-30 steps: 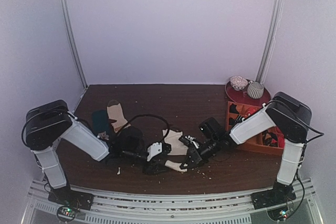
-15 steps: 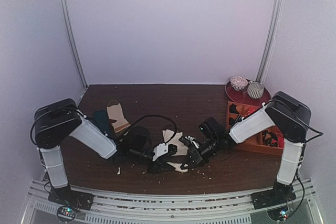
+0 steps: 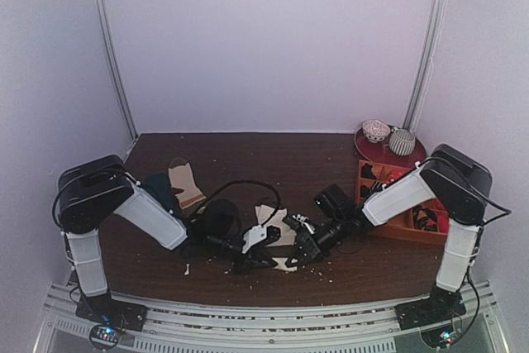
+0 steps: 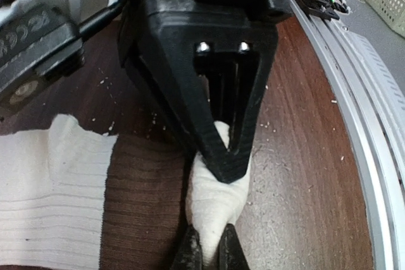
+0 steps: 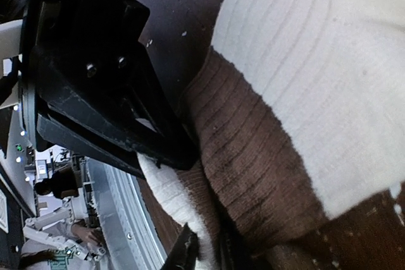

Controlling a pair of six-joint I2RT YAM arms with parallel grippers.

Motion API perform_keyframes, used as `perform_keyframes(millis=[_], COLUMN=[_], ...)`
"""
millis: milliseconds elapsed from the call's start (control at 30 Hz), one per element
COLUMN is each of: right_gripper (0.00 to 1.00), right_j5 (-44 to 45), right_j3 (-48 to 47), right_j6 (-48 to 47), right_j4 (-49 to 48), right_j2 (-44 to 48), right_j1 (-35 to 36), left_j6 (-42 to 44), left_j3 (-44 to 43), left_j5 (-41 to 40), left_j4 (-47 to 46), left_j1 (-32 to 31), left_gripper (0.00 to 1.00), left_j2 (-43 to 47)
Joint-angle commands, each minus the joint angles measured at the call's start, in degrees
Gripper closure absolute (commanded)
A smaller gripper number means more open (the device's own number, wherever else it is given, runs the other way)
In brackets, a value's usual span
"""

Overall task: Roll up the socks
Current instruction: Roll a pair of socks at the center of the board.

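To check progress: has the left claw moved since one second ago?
Yes. The left claw, shut on the socks, shifted toward the orange tray.

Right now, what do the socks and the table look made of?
The socks look like soft ribbed knit fabric, cream with brown bands; knit ridges show close up. The table looks like dark matte wood or wood-look laminate; faint grain, can't tell which.

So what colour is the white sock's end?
Dark brown and ribbed; the sock end shows best in the right wrist view.
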State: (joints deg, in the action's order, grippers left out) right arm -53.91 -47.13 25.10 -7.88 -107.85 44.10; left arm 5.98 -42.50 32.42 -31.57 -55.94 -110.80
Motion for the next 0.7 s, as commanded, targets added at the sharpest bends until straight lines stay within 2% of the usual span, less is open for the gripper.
perform_keyframes(millis=[0,133,200,267,367,533,667], right_gripper=[0.84,0.7,0.64,0.58,0.55,0.54,0.54], right_j5=[10.44,23.89,30.04,36.26,42.54,46.36,49.81], right_j3=[5.33,15.15,20.87,25.24,25.73,22.82,21.5], right_j6=[-6.54,-14.71,-22.79,-32.64,-42.55,-49.14,-52.11], right_j4=[-1.46,-16.79,-23.42,-28.12,-26.92,-26.09,-27.58], right_j2=[9.99,25.76,32.07,35.19,33.65,26.1,21.86], right_j1=[0.05,2.16,4.98,9.1,15.19,21.92,23.5], left_j6=[-7.46,-15.38,-19.16,-21.34,-22.31,-22.82,-23.01], left_j3=[-1.92,-0.66,1.19,2.57,2.48,1.72,2.21], left_j5=[0.68,6.27,10.18,10.66,10.76,10.64,11.04], left_j4=[13.72,18.48,18.03,18.65,20.94,22.28,21.83], left_j1=[-0.07,2.15,3.62,4.06,4.39,4.51,4.5], left_gripper=[1.0,1.0,1.0,1.0,1.0,1.0,1.0], left_j2=[-2.19,-3.4,-3.92,-3.79,-4.5,-6.17,-6.62])
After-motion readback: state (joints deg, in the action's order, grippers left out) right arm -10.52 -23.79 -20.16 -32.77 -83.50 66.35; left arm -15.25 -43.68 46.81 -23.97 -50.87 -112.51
